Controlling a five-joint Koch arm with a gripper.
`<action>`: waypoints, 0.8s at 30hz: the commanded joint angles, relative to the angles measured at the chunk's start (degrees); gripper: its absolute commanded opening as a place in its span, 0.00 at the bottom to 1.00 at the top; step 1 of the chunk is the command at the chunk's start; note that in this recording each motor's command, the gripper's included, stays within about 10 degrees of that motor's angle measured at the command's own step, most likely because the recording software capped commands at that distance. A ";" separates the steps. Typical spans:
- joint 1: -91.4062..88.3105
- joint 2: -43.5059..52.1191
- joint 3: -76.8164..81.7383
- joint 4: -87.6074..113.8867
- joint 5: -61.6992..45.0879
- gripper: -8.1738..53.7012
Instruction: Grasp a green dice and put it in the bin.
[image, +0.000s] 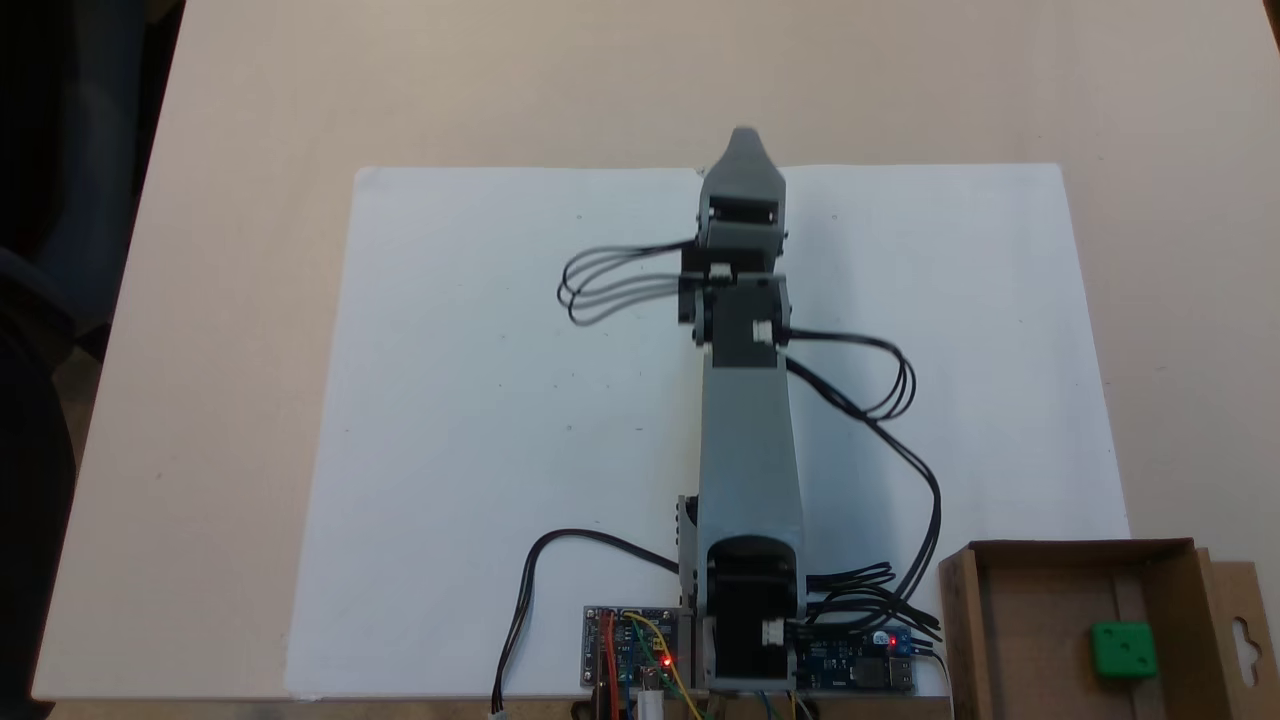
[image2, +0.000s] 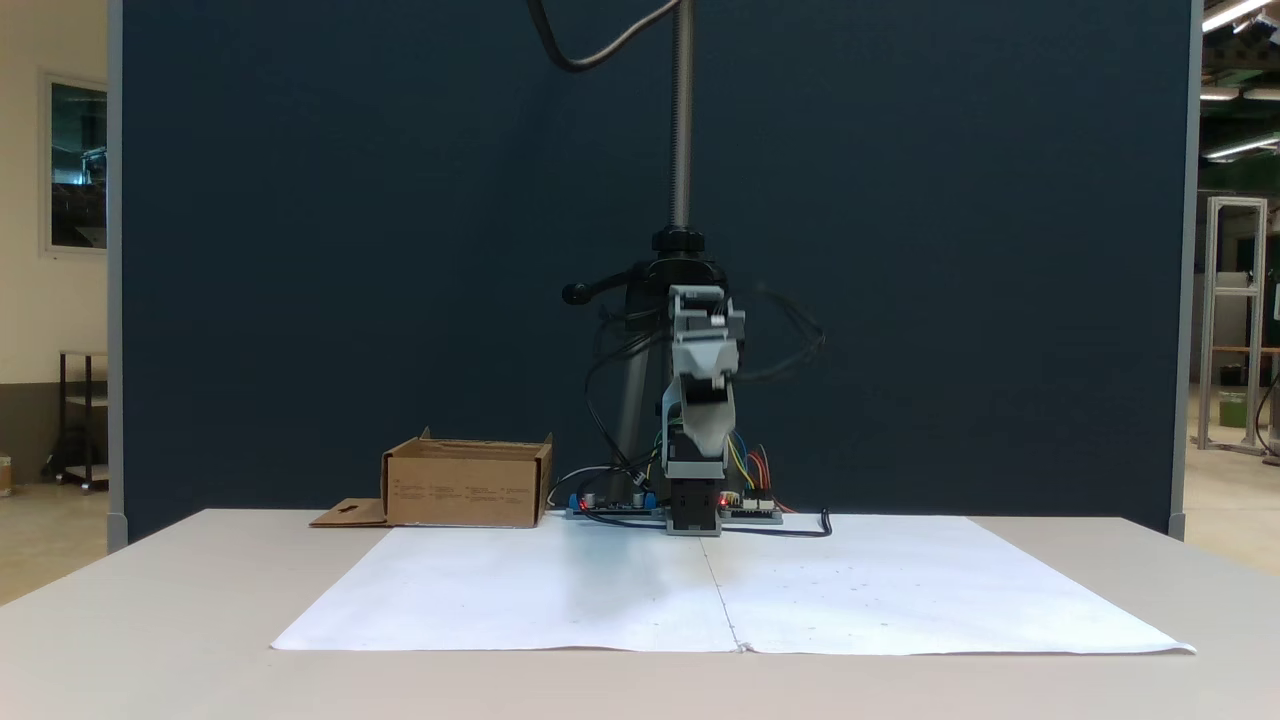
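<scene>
So the green dice (image: 1124, 650) is sitting inside the bin (image: 1010, 630), on its floor near the flap side. The gripper (image: 743, 140) hangs above the white paper (image: 480, 420), well apart from the bin, holding nothing. Can't tell if its jaws are spread or pressed together, only one tip shows.

Beige tabletop (image: 230, 300) carries white paper sheets (image: 480, 420) across its middle. Arm base (image: 745, 640) and circuit boards (image: 630, 660) sit at near edge in a fixed view; cardboard bin (image: 1020, 620) at near right corner.
</scene>
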 joint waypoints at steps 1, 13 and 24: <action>-0.26 4.57 2.20 -9.47 -1.32 0.84; -0.97 14.15 33.57 -30.48 -6.33 0.83; -1.76 15.12 48.96 -51.84 -8.26 0.83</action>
